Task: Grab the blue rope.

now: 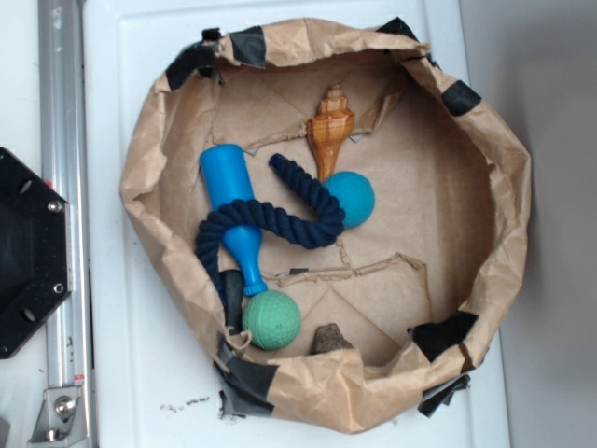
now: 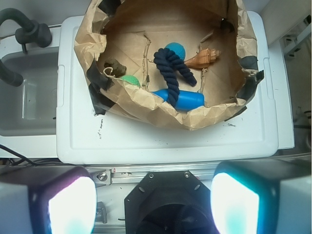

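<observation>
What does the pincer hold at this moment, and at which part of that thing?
Nothing is held. The pincer is open and far from the paper basket. The blue rope lies untouched inside it, draped across the blue pin.

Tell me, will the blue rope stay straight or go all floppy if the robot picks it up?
Probably floppy: the rope already lies in a wavy curve, so its ends would likely droop. It drapes over the pin, so lifting it may nudge or drag that. Its twisted strands look soft and rough, so it should not slip easily. The gripper is open, well away from it.
</observation>
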Tool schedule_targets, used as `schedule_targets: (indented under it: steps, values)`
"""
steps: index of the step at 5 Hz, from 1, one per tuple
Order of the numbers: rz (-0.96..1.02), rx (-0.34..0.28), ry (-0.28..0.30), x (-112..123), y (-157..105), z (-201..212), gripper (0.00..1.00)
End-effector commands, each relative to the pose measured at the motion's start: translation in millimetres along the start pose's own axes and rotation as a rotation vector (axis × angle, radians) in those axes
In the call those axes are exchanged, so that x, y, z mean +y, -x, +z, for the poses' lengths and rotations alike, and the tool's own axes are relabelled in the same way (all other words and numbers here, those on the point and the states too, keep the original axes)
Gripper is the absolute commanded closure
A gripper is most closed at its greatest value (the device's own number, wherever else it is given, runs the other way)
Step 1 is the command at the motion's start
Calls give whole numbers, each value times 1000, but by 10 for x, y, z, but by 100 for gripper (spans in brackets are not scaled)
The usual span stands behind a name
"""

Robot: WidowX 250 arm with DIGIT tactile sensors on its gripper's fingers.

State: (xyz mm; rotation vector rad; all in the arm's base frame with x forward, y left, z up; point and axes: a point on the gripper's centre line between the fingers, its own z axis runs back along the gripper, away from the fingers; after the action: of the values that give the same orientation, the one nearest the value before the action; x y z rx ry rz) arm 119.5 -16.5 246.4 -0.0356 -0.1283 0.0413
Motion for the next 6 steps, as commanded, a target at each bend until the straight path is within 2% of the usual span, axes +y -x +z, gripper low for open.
schedule_targets:
  steps: [1, 2, 3, 4, 5, 6]
  values:
    - [0, 0, 0, 0, 0, 0, 0]
    - [72, 41, -24, 187, -456, -432, 0]
    - [116, 45, -82, 305, -838, -931, 0]
    - [99, 80, -129, 344, -1078, -1418, 0]
    - [62, 181, -88, 299, -1144, -1861, 0]
    - [-35, 298, 7, 38, -1052, -2198, 90]
